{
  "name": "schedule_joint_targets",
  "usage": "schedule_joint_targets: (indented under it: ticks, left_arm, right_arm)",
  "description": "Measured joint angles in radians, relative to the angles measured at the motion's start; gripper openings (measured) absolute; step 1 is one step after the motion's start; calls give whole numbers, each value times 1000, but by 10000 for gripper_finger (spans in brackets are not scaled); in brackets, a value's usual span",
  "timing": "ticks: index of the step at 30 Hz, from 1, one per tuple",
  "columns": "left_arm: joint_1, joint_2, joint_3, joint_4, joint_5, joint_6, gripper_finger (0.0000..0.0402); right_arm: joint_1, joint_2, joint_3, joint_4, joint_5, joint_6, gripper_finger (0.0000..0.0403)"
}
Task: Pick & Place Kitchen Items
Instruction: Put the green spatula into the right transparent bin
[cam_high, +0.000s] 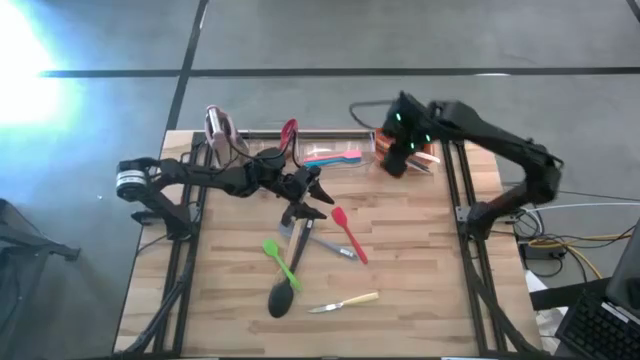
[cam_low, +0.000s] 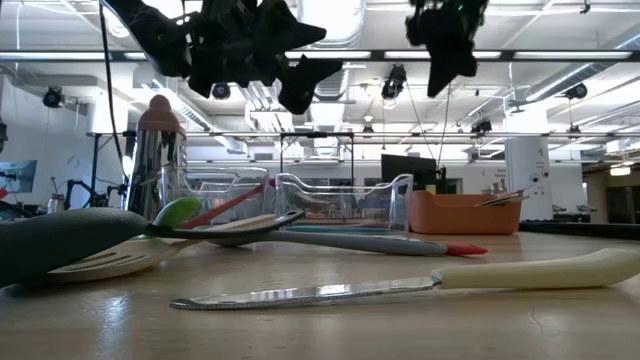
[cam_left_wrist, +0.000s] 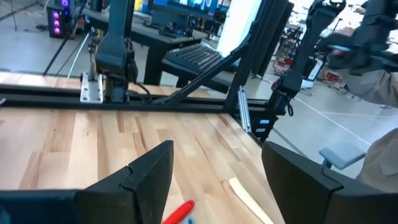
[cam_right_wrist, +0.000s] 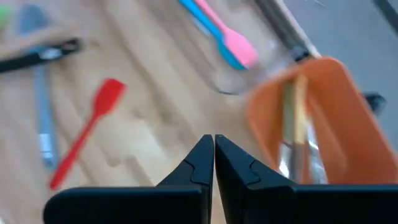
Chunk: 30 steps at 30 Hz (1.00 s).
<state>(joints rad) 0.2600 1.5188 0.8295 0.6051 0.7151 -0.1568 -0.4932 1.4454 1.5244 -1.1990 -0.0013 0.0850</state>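
Counted from above, the loose kitchen items lie together on the bare wood in front of the clear bin (cam_high: 325, 152): one red spatula (cam_high: 349, 234), one green spoon (cam_high: 279, 259), one black ladle (cam_high: 284, 296), one pale-handled knife (cam_high: 345, 301) farthest from the bin, and a grey-handled utensil (cam_high: 330, 247) between the red and the green ones. Inside the clear bin rest one pink spatula (cam_high: 338, 155) and one blue one (cam_high: 322, 161), side by side. Just beside the bin, the orange bin (cam_right_wrist: 323, 118) holds at least one wooden-handled utensil (cam_right_wrist: 297, 106). The right gripper (cam_right_wrist: 213, 149) hangs above the orange bin, fingers pressed together and holding nothing. The left gripper (cam_left_wrist: 214, 177) hovers over the loose items in front of the clear bin, fingers spread wide and empty.
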Motion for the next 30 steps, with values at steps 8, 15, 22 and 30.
schedule_joint_targets:
  ticks: [8,15,22,30]
  left_arm:
    - [-12,-84,0,-285,-11,108,242]
    - [-89,-293,0,-790,-258,309,241]
    - [-246,-462,0,-1072,-527,347,241]
    - [-331,-503,0,-1143,-565,158,241]
  right_arm:
    - [284,-216,-274,330,1,139,8]
    - [451,-272,-432,582,4,152,8]
    - [501,-266,-510,636,99,164,8]
    - [503,-255,-535,681,108,254,8]
